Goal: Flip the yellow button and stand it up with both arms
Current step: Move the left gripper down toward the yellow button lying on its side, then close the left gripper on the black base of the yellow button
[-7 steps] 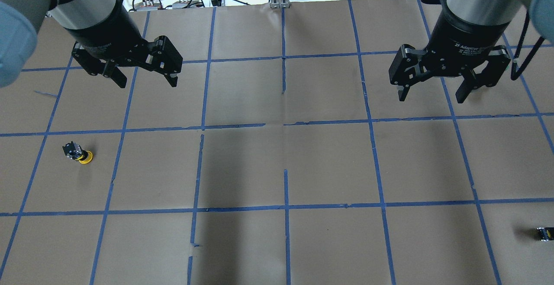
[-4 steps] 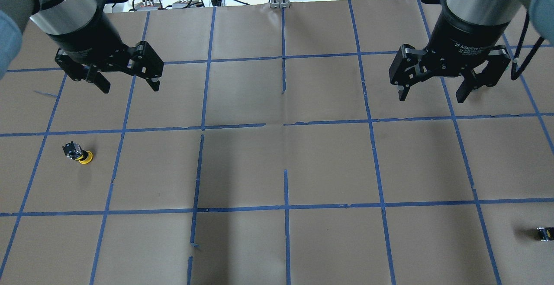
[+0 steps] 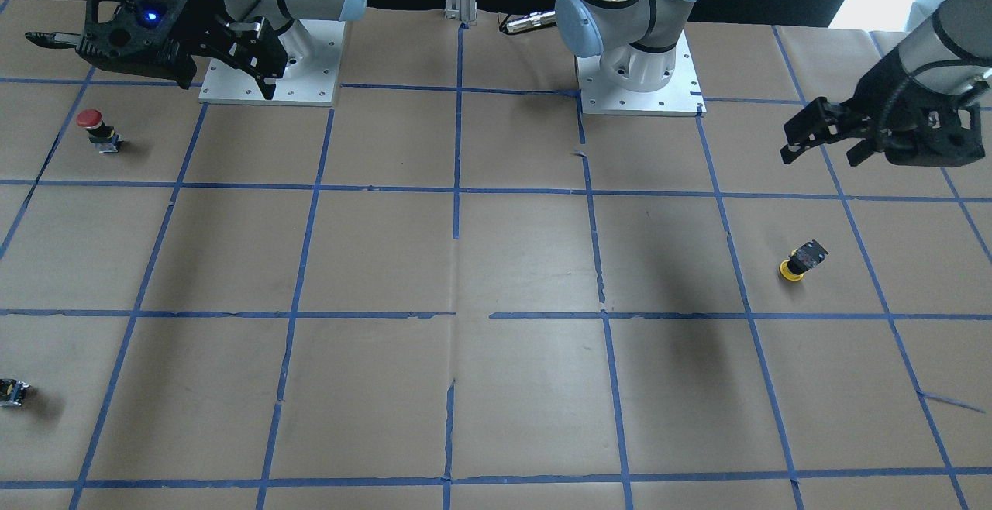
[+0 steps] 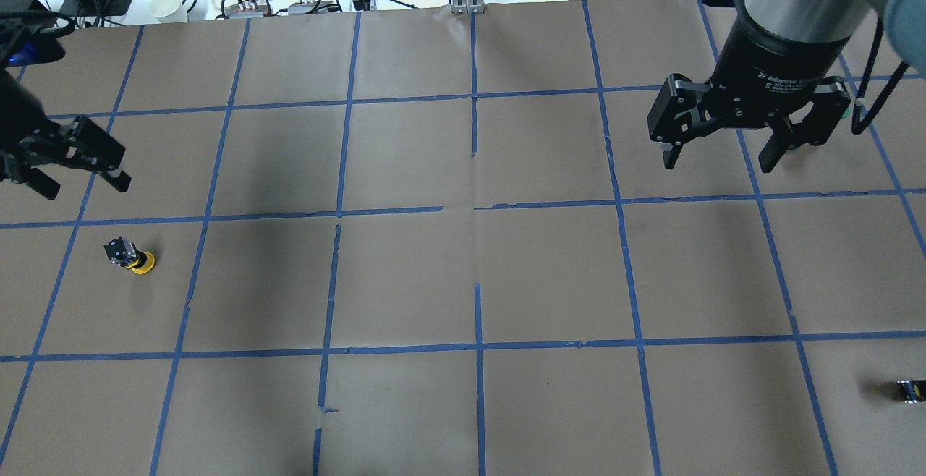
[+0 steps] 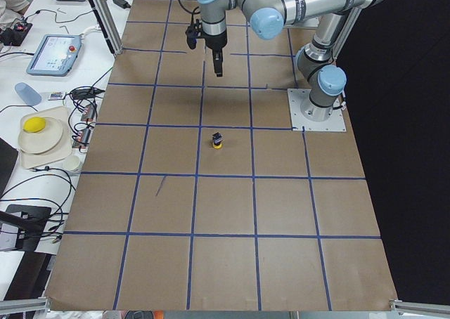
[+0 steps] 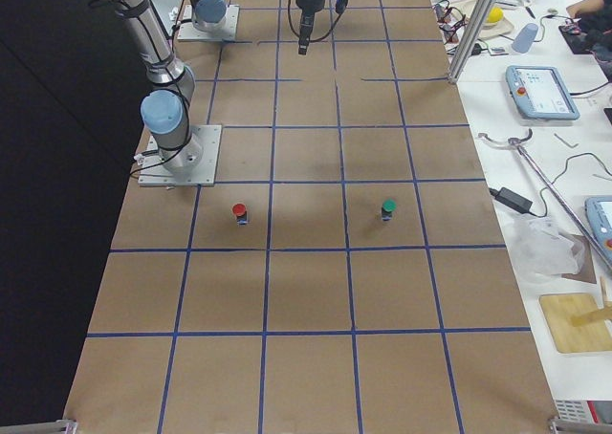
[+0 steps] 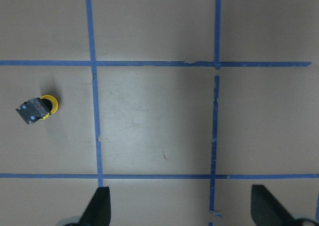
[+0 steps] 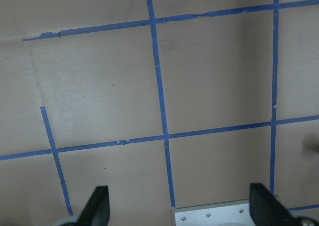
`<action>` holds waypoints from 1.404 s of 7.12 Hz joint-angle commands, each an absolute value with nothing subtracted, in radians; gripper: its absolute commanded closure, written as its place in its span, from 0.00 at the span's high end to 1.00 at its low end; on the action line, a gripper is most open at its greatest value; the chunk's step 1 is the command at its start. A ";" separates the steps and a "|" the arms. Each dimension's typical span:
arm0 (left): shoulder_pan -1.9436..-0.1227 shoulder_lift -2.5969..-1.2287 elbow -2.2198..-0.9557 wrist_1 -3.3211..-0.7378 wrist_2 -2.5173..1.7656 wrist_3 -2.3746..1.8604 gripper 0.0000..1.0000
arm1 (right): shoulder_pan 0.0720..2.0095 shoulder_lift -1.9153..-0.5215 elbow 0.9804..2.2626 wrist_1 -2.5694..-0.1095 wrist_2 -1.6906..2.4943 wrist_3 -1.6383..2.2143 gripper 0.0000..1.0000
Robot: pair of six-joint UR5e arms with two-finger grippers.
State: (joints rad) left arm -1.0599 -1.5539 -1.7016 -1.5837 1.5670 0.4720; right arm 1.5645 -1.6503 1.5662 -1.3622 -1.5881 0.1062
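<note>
The yellow button (image 4: 132, 257) rests on its yellow cap with the black and grey body pointing up, in a left-hand grid square. It also shows in the front-facing view (image 3: 802, 260), the exterior left view (image 5: 218, 140) and the left wrist view (image 7: 39, 108). My left gripper (image 4: 85, 187) is open and empty. It hangs above the table, a little beyond the button and to its left (image 3: 820, 157). My right gripper (image 4: 716, 163) is open and empty above the far right of the table (image 3: 225, 85).
A red-capped button (image 3: 97, 126) stands near the right arm's base. A tiny black block with a yellow spot (image 4: 910, 390) lies at the near right edge. A green-capped button (image 6: 387, 208) shows in the exterior right view. Blue tape lines grid the brown paper.
My left gripper has swung left and nearer, from above the second grid column to the table's left edge, close to the yellow button. The right gripper and the button have not moved.
</note>
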 commanded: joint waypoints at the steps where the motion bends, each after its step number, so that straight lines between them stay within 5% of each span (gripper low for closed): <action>1: -0.892 -1.636 -1.793 -1.360 1.572 0.541 1.00 | 1.565 -1.651 1.566 -1.362 -1.591 0.106 1.00; 6: -0.900 -1.865 -1.888 -1.106 1.546 0.249 0.95 | 1.565 -1.651 1.566 -1.361 -1.598 0.106 1.00; 9: -0.911 -1.871 -1.896 -1.098 1.546 0.227 0.58 | 1.565 -1.651 1.566 -1.361 -1.600 0.106 1.00; 10: -0.911 -1.870 -1.896 -1.100 1.548 0.230 0.33 | 1.565 -1.651 1.566 -1.361 -1.600 0.106 1.00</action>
